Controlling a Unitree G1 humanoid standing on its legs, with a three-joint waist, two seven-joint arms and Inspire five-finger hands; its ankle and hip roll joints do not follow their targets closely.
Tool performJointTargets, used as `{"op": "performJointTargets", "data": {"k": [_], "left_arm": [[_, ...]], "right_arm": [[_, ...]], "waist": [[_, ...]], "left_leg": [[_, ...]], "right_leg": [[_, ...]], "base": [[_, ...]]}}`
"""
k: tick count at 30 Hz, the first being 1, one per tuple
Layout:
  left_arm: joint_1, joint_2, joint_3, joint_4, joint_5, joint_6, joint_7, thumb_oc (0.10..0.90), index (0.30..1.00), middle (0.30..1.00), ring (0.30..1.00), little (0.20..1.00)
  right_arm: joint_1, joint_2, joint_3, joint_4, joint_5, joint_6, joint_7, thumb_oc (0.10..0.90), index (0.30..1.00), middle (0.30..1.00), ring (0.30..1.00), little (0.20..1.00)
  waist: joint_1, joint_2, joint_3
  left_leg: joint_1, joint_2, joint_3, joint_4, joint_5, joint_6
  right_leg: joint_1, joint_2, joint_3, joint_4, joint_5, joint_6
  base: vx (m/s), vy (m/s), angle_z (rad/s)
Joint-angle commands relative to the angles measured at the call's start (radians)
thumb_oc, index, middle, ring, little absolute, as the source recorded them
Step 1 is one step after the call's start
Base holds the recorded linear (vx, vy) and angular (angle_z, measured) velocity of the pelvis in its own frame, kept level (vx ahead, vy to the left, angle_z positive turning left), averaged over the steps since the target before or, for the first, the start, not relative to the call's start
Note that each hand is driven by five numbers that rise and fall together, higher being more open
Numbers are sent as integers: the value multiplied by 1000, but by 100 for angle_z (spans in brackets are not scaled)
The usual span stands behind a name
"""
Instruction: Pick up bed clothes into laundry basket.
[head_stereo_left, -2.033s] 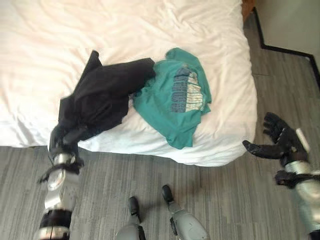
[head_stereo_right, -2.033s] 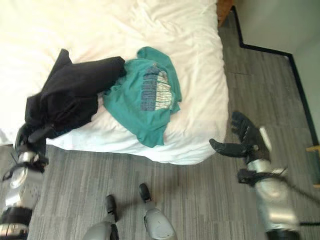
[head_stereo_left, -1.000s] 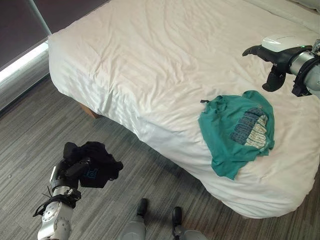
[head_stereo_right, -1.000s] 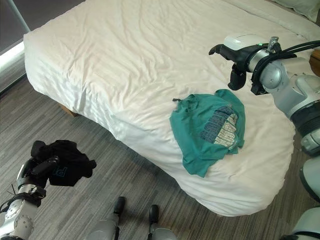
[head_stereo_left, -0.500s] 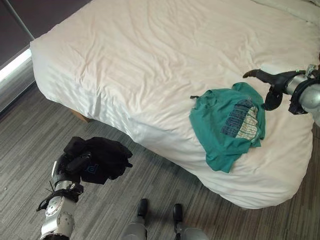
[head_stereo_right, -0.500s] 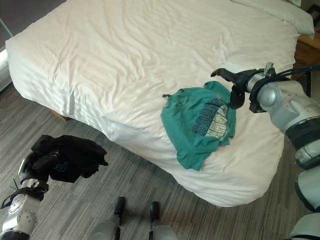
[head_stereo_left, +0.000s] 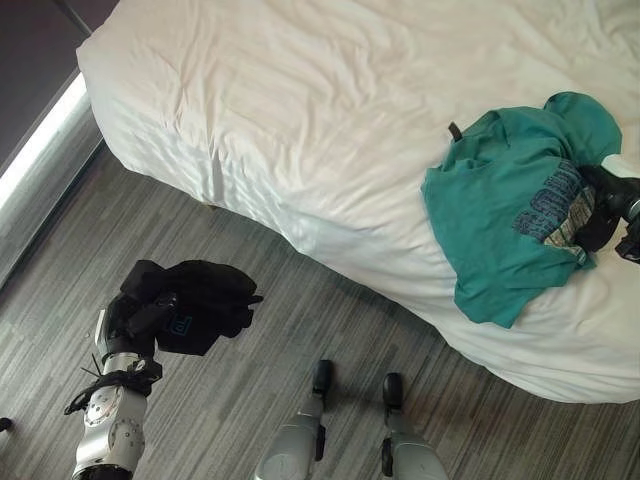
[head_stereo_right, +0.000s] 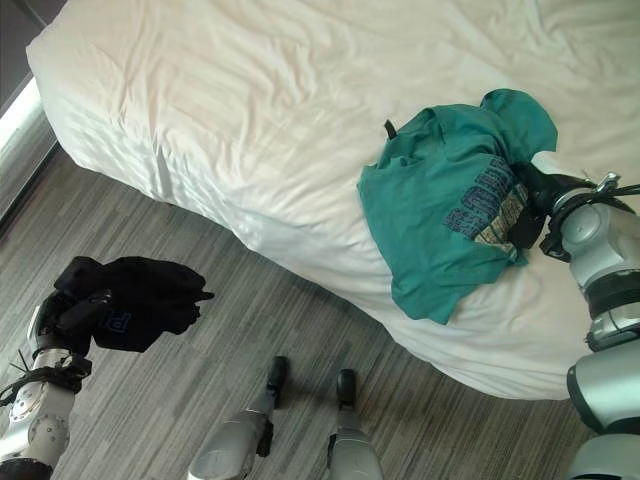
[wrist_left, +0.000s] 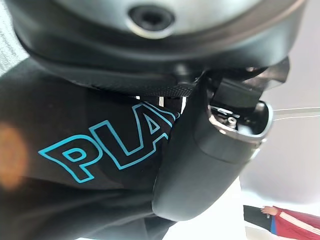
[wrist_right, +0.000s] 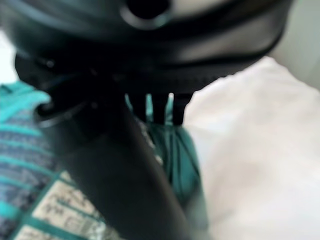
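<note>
— Two pieces of clothing to pick up, right? Where are they?

— One is a black garment (head_stereo_left: 195, 300). The left hand (head_stereo_left: 140, 315) has its fingers curled tight round it and holds it up over the grey floor (head_stereo_left: 300, 310), off the bed (head_stereo_left: 300, 100).

— So that one is off the bed. Is it in the basket?

— Not yet. I see no laundry basket, so I think it must be carried there.

— And the other one?

— A green shirt (head_stereo_right: 450, 200) lies crumpled on the white sheet, near the bed's edge. It has not been lifted.

— What is the right hand doing?

— The right hand (head_stereo_right: 535, 200) is touching the right side of the green shirt. Its fingers are tucked into the cloth, so I cannot tell if they grip it.

— How much is done?

— Less than half, I think. One piece held, one to lift, both to drop in.
</note>
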Motion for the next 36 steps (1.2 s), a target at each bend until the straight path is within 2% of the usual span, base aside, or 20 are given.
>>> {"op": "performJointTargets", "data": {"k": [1, 5, 6, 7, 9, 12, 13, 14, 15, 16, 18, 19, 20, 24, 26, 31, 32, 33, 35, 36], "left_arm": [[-70, 79, 90, -86, -3, -144, 2, 400, 300, 300, 300, 300], [-77, 44, 63, -85, -3, -148, 8, 400, 300, 300, 300, 300], [-80, 34, 54, -80, -1, -147, 6, 400, 300, 300, 300, 300], [-81, 34, 54, -80, -1, -147, 6, 400, 300, 300, 300, 300], [-83, 26, 49, -85, 0, -146, 2, 400, 300, 300, 300, 300], [-64, 10, 91, -118, 12, -159, 18, 400, 300, 300, 300, 300], [-64, 15, 87, -120, 13, -158, 19, 400, 300, 300, 300, 300], [-55, 11, 129, -134, 26, -175, 38, 400, 300, 300, 300, 300], [-56, 15, 126, -135, 26, -175, 38, 400, 300, 300, 300, 300], [-56, 19, 163, -127, 32, -181, 49, 400, 300, 300, 300, 300], [-50, 18, 170, -125, 36, -183, 53, 400, 300, 300, 300, 300], [-51, 19, 168, -124, 36, -183, 53, 400, 300, 300, 300, 300], [-47, 26, 177, -135, 44, -182, 57, 400, 300, 300, 300, 300], [-58, 47, 168, -142, 50, -178, 58, 400, 300, 300, 300, 300], [-80, 79, 168, -126, 59, -166, 51, 400, 300, 300, 300, 300], [-100, 122, 174, -157, 92, -155, 47, 400, 300, 300, 300, 300], [-100, 122, 172, -159, 93, -154, 48, 400, 300, 300, 300, 300], [-96, 124, 175, -209, 116, -152, 46, 400, 300, 300, 300, 300], [-93, 125, 179, -232, 123, -152, 44, 400, 300, 300, 300, 300], [-86, 123, 183, -267, 139, -147, 41, 400, 300, 300, 300, 300]], "right_arm": [[3, -5, 147, 33, 0, 19, 20, 800, 900, 900, 900, 900], [-20, 0, 151, 22, 3, 11, 0, 800, 900, 900, 900, 900], [-22, 4, 154, 12, 9, 7, -3, 493, 439, 439, 439, 439], [-22, 4, 154, 12, 9, 7, -3, 400, 300, 300, 300, 300], [-7, -2, 152, -47, 27, -8, -2, 400, 300, 300, 300, 300], [132, -27, -68, -214, 123, -35, -137, 400, 300, 300, 300, 300], [153, -28, -87, -222, 120, -33, -138, 400, 300, 300, 300, 300], [283, -12, -279, -324, 143, -51, -222, 400, 300, 300, 300, 300], [303, -11, -297, -333, 141, -49, -223, 400, 300, 300, 300, 300], [402, -15, -418, -434, 140, -55, -229, 400, 300, 300, 300, 300], [500, -6, -536, -459, 158, -57, -254, 400, 300, 300, 300, 300], [506, -6, -542, -461, 158, -57, -254, 400, 300, 300, 300, 300], [573, 2, -625, -484, 199, -65, -267, 400, 300, 300, 300, 300], [637, 15, -716, -511, 289, -79, -261, 400, 300, 300, 300, 300], [663, 3, -786, -553, 348, -88, -267, 400, 300, 300, 300, 300], [737, -4, -906, -652, 414, -106, -259, 400, 300, 300, 300, 300], [744, -3, -913, -655, 414, -105, -258, 400, 300, 300, 300, 300], [785, 13, -984, -691, 467, -128, -266, 400, 300, 300, 300, 300], [812, 28, -1023, -707, 490, -133, -266, 400, 300, 300, 300, 300], [860, 63, -1084, -748, 525, -148, -269, 400, 300, 300, 300, 300]], "waist": [[22, 0, 19], [17, -1, 38], [13, -5, 40], [14, -5, 41], [7, -11, 41], [-24, -18, 35], [-19, -21, 34], [-41, -26, 27], [-37, -29, 27], [-56, -38, 14], [-65, -47, 1], [-63, -48, 1], [-77, -59, -14], [-89, -78, -41], [-109, -97, -76], [-133, -118, -143], [-132, -118, -143], [-150, -121, -168], [-157, -123, -178], [-171, -125, -199]], "left_leg": [[19, -54, 0, 1, -71, -9], [7, -52, 11, 1, -69, -8], [8, -51, 15, 1, -70, -8], [9, -50, 16, 1, -70, -8], [15, -48, 20, 1, -73, -8], [32, -46, 24, 1, -86, -3], [33, -47, 23, 1, -86, -3], [43, -46, 23, 1, -96, 2], [43, -47, 22, 1, -97, 2], [53, -45, 24, 1, -106, 6], [69, -45, 22, 1, -115, 9], [69, -45, 21, 1, -115, 9], [86, -45, 23, 1, -122, 11], [113, -44, 24, 1, -130, 13], [150, -42, 34, 1, -144, 14], [208, -43, 42, 3, -155, 22], [209, -43, 41, 3, -156, 22], [236, -43, 40, 7, -166, 28], [248, -41, 39, 8, -171, 30], [277, -41, 36, 10, -181, 35]], "right_leg": [[6, -38, 23, 11, -78, 60], [-11, -34, 39, 11, -73, 61], [-10, -32, 43, 11, -72, 61], [-10, -32, 43, 11, -72, 61], [-7, -30, 48, 11, -73, 62], [7, -27, 57, 11, -80, 63], [9, -28, 57, 11, -80, 63], [15, -26, 59, 11, -84, 64], [16, -27, 58, 11, -85, 64], [23, -27, 60, 12, -90, 66], [37, -30, 56, 13, -95, 68], [38, -30, 56, 13, -95, 68], [53, -33, 56, 15, -98, 70], [77, -35, 52, 18, -102, 72], [112, -40, 50, 21, -107, 78], [149, -40, 63, 60, -123, 84], [150, -40, 63, 61, -124, 84], [156, -36, 72, 110, -143, 86], [158, -33, 78, 138, -156, 85], [164, -26, 86, 172, -173, 81]], "base": [[-8, -6, -8], [-5, 2, -11], [2, -4, -8], [0, 0, 0], [10, 7, -2], [20, 29, -7], [28, 21, -9], [24, 14, -11], [48, 23, -7], [41, 18, -10], [25, 12, -2], [33, 18, 4], [0, 0, 0], [23, 27, 4], [41, 59, -4], [21, 51, -4], [58, 59, -4], [32, 43, -4], [44, 47, -3], [48, 37, 1]]}}
